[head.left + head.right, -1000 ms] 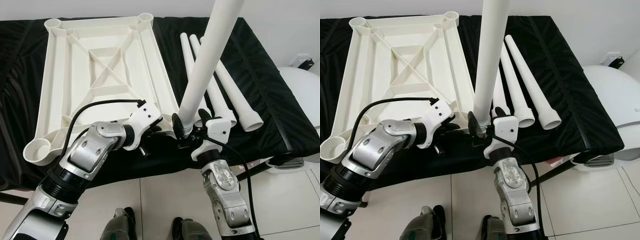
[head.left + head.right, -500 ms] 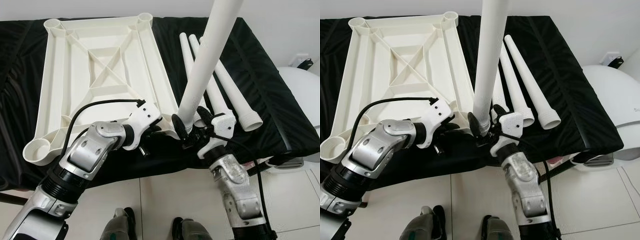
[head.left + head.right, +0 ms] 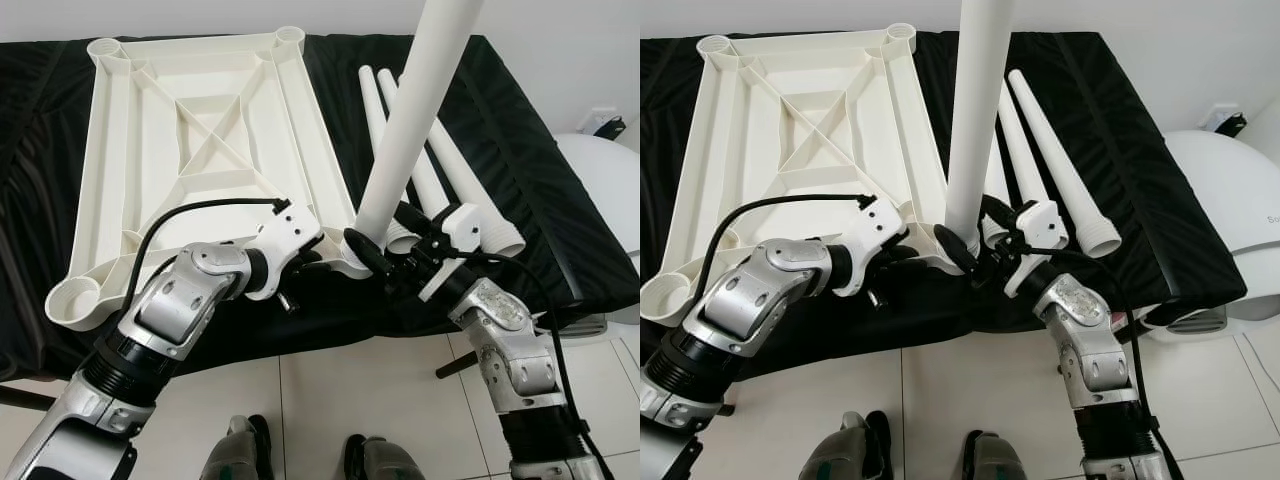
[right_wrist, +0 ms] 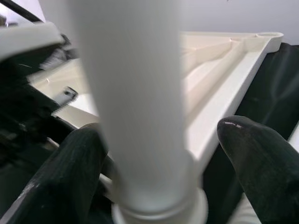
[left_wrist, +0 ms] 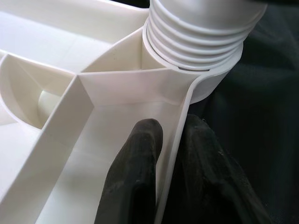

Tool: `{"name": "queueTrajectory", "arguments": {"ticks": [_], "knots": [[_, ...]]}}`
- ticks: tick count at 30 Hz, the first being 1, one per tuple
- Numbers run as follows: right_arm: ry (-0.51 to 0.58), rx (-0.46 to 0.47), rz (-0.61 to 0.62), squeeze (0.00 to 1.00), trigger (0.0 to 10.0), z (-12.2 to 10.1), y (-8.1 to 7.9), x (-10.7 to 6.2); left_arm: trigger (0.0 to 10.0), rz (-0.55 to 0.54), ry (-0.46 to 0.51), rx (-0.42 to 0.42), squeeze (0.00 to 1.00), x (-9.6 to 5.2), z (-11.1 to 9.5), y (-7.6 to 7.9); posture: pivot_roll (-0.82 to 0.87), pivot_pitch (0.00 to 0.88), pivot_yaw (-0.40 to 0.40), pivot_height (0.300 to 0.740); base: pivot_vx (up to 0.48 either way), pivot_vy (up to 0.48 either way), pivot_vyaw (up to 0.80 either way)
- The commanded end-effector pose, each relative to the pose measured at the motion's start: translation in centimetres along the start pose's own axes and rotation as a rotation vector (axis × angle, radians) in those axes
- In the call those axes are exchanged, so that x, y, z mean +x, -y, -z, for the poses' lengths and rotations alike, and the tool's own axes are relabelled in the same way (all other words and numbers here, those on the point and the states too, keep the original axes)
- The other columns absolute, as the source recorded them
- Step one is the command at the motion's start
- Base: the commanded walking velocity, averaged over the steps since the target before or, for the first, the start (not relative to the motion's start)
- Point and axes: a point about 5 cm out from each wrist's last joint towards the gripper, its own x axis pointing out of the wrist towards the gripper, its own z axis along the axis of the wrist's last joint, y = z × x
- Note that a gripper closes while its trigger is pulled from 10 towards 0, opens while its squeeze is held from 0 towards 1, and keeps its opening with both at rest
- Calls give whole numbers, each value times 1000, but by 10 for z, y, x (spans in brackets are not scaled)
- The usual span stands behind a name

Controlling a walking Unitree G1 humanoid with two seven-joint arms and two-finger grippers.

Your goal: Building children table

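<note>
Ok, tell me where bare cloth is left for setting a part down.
Free: the black cloth right of the loose legs, and its strip left of the tabletop. Crowded: the near corner, where the left gripper and right gripper flank the upright leg.

A black cloth (image 3: 520,150) covers the bench, with a white rounded object (image 3: 1230,200) beside it.
</note>
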Motion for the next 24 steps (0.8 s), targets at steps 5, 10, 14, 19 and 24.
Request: {"name": "queueTrajectory", "arguments": {"ticks": [5,10,14,19,24], "knots": [[-19,-5,-86,0,10000,3,10,2,10000,-62,26,36,0,-8,-8,-8,-27,168,9,740,0,0,0],[-21,-20,-105,0,10000,1,18,7,10000,-60,23,36,0,-8,-8,-8,-24,169,11,740,0,0,0],[1,-33,-132,0,10000,-2,23,13,10000,-58,20,36,0,-9,-7,-8,-22,170,11,740,0,0,0],[18,-40,-151,0,10000,-3,24,16,10000,-57,19,36,0,-9,-7,-7,-20,174,12,740,0,0,0],[30,-32,-166,0,10000,-2,24,19,10000,-57,17,33,0,-9,-7,-7,-20,180,11,740,0,0,0]]}}
